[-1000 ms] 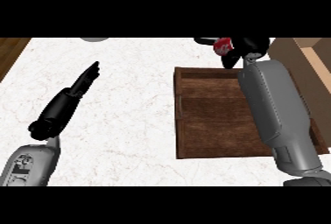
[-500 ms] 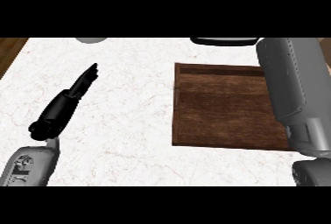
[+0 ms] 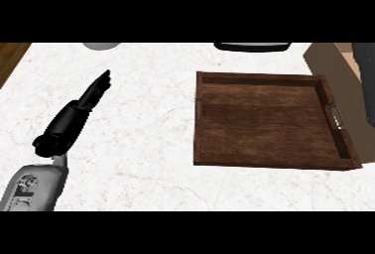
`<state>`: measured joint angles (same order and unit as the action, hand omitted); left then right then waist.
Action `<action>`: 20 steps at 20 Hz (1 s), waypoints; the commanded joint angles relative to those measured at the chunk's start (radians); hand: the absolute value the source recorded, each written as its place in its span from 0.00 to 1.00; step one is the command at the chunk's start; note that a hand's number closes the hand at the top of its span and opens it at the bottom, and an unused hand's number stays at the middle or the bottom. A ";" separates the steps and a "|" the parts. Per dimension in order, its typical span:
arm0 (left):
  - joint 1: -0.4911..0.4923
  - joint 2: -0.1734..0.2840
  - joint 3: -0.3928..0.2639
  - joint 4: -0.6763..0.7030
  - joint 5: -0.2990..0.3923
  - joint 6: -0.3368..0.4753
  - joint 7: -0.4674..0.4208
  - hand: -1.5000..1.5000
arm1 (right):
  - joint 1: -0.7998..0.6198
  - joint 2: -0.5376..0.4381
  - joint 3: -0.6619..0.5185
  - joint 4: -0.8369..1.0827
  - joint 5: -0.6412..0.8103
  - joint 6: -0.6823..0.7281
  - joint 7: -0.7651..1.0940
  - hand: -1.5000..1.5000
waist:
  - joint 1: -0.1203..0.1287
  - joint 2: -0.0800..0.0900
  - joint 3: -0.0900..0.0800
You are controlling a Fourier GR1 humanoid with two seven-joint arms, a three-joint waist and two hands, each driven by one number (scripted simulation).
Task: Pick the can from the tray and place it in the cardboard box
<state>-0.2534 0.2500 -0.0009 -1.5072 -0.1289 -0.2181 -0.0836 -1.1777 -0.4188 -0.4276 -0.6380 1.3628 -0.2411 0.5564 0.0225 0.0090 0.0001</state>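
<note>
The brown wooden tray point(image 3: 207, 119) lies on the white marble counter right of centre, and nothing shows inside it. No can shows in the head view. Part of the cardboard box point(image 3: 327, 59) appears beyond the tray's far right corner. My left hand point(image 3: 73, 116) lies on the counter at the left, open, with straight fingers point(image 3: 99, 85) pointing away from me. Of my right arm only a strip of grey forearm point(image 3: 366, 84) shows at the right edge, and its hand is out of the picture.
A pale grey round object point(image 3: 101, 45) and a dark one point(image 3: 253, 46) are cut off at the counter's far edge. The counter's left edge, with brown wood point(image 3: 10, 58) beyond it, is at the upper left.
My right arm, which held a red can above the tray's far edge, has swung right and out of view. The tray's whole floor now shows. The left hand has not moved.
</note>
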 commanded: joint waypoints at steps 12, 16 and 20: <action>0.052 -0.024 -0.023 -0.060 -0.024 0.006 0.027 0.50 | 0.051 -0.246 -0.105 0.299 -0.136 0.377 -0.175 1.00 | -0.001 -0.002 0.001; -0.019 -0.020 0.005 0.010 -0.021 0.008 0.022 0.50 | 0.061 -0.299 -0.117 0.360 -0.147 0.468 -0.161 1.00 | -0.005 0.001 0.001; 0.013 -0.020 0.004 -0.021 -0.016 -0.003 0.005 0.50 | 0.084 -0.277 -0.126 0.370 -0.195 0.512 -0.313 0.00 | -0.001 -0.001 0.001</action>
<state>-0.2489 0.2424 0.0099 -1.5301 -0.1328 -0.2290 -0.0649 -1.1017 -0.6934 -0.5433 -0.2843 1.2033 0.2147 0.3219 0.0230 0.0097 0.0014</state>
